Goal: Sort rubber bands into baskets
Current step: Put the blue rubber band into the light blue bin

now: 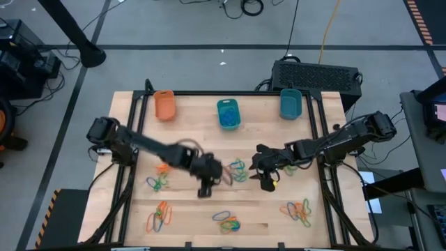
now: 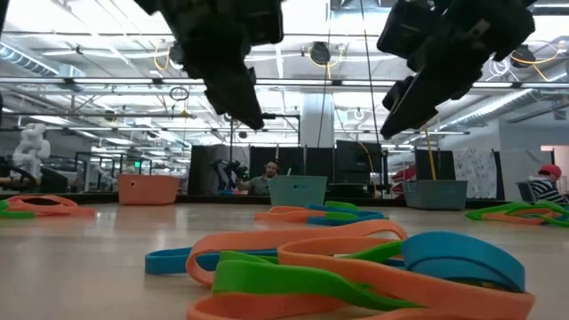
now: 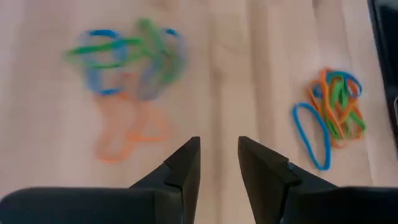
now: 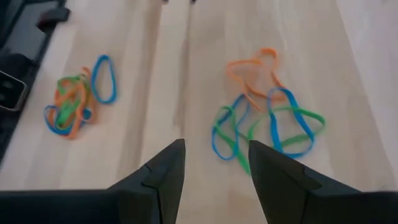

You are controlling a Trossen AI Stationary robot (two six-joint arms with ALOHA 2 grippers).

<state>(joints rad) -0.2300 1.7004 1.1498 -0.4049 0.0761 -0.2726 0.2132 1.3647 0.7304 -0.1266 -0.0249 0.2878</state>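
Closest to my low camera lies a tangle of orange, green and blue rubber bands (image 2: 356, 271), filling the foreground on the table (image 2: 89, 258). That view also shows all three baskets along the far edge: orange basket (image 2: 148, 188), middle teal basket (image 2: 298, 190), right teal basket (image 2: 436, 193). The overhead camera shows me the other clusters scattered across the board and both arms meeting near the centre pile (image 1: 237, 169). My left gripper (image 3: 219, 163) hangs above bare wood, fingers apart with a narrow gap, holding nothing. My right gripper (image 4: 216, 167) hovers beside the same pile, fingers spread wider, also empty.
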